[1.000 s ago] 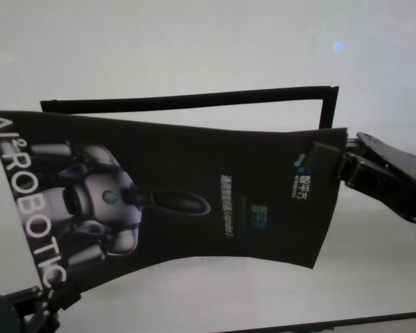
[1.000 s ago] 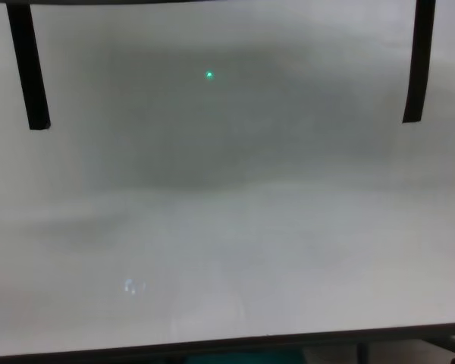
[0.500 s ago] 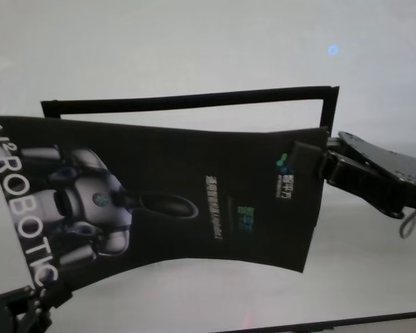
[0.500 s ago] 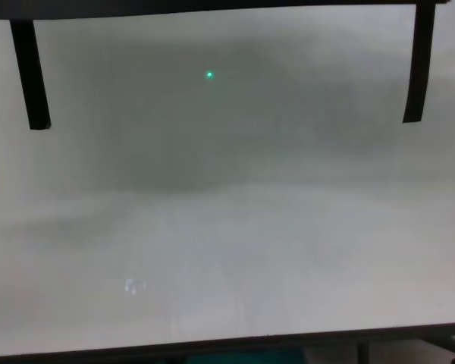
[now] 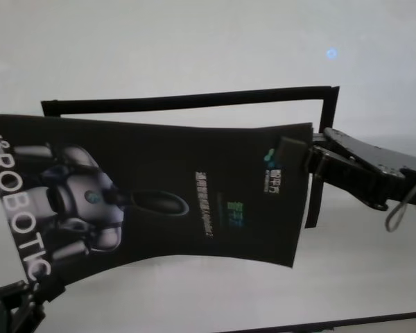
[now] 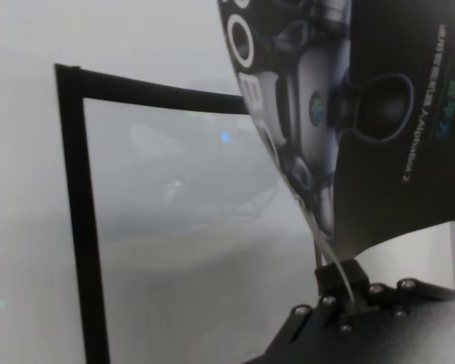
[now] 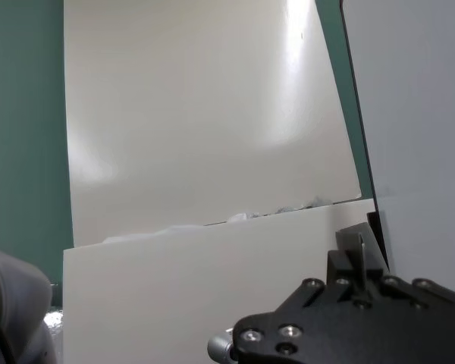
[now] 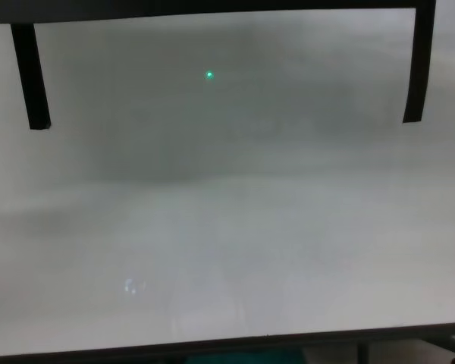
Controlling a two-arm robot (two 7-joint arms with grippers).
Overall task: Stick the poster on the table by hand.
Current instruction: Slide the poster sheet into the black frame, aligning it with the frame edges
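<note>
Held aloft over the table (image 5: pixel 194 41), stretched between two grippers: the poster (image 5: pixel 166 194), black and glossy, bowed along its span and printed with a grey-white robot and white lettering. Cut off at the head view's left edge, so only part of the lettering readable there. Pinched at its right edge by the right gripper (image 5: pixel 296 156), jaws clamped on the sheet near a small green-and-white logo. Gripped at its near left corner by the left gripper (image 5: pixel 36 295), itself mostly cropped by the frame's bottom corner and hard to make out from the head.

Behind and under the poster, partly hidden by it: black tape strips (image 5: pixel 187 101) marking a rectangular outline on the table, only the far side and a piece of the right side visible from the head.

Clearer from the left wrist: the left gripper (image 6: pixel 341 299) closed on the sheet's thin edge, the printed face (image 6: pixel 364 114) curving away above it, and the tape outline's corner (image 6: pixel 72 189) lying on the tabletop beyond.

From the right wrist, mostly cream-white panels on a green floor, a plain pale grey surface only along the right side, with the right gripper's dark body (image 7: pixel 349 269) at the sheet's edge; printed side not seen here.

From the chest, neither gripper nor poster visibly identifiable: just bare table (image 8: pixel 227 227), two tape ends (image 8: pixel 30 76) hanging into the frame, a dark band along the top edge, and the table's thin dark near edge (image 8: pixel 212 347).
</note>
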